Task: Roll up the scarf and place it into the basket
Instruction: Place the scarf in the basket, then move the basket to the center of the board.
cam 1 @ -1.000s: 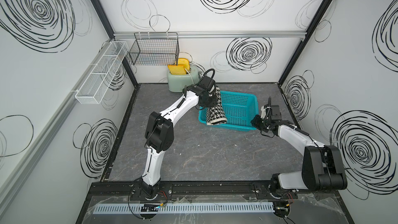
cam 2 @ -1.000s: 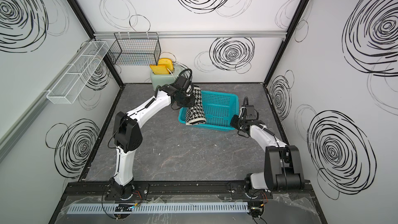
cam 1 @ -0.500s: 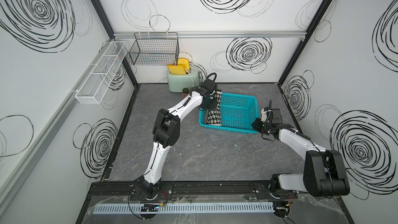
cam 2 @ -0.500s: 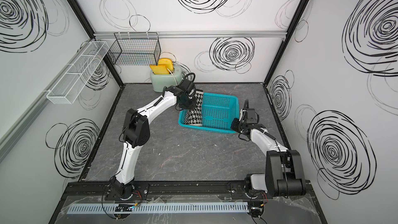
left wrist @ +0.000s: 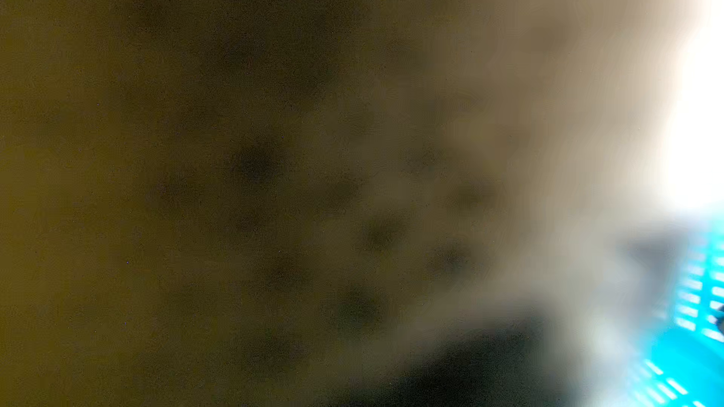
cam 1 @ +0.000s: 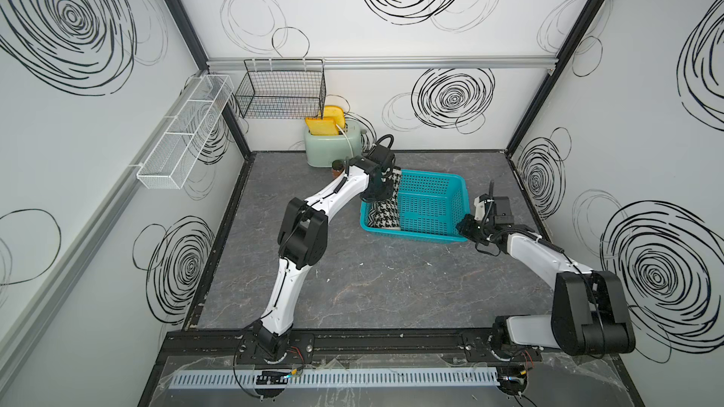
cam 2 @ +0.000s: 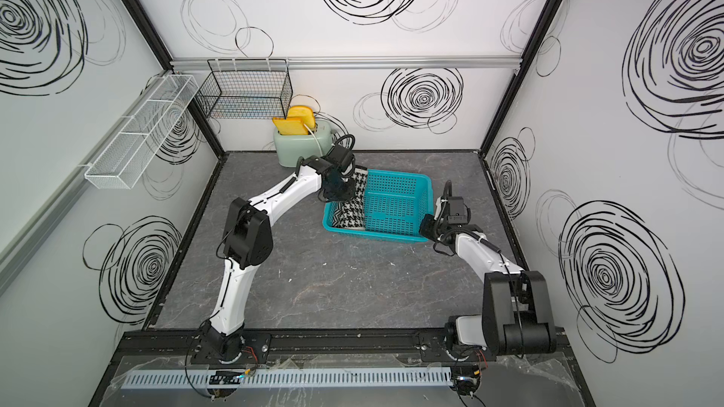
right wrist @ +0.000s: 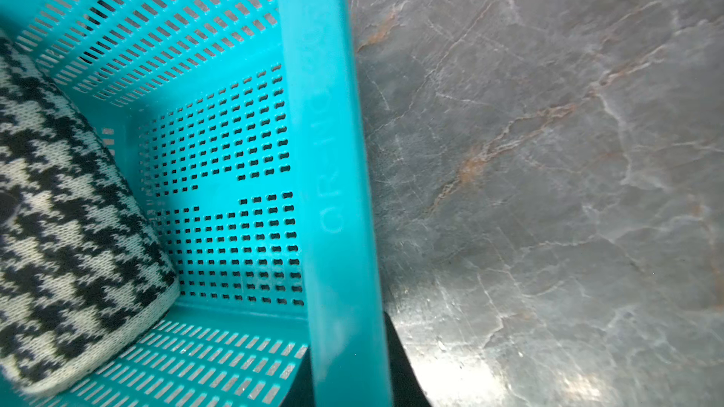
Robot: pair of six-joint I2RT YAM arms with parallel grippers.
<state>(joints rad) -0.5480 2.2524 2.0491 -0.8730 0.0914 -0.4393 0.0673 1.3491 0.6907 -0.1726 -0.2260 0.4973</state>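
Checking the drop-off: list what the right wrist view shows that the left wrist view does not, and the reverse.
Right wrist only: the scarf, sharp, lying in a corner of the basket, and the grey marbled table. Left wrist only: a dark mottled blur across most of the frame, unidentifiable. Both: the basket's perforated turquoise wall.

One piece of lettering [right wrist: 329, 189] comes up, and it sits on the basket [right wrist: 313, 33]: in the right wrist view, raised characters moulded in the same turquoise plastic run lengthwise along the flat top of its rim. The clearest pair reads "OR". Further along come strokes that look like "HO" or "110", too faint to settle. In both top views the rim is too small to read anything off it, and the left wrist view is all blur, nothing legible.
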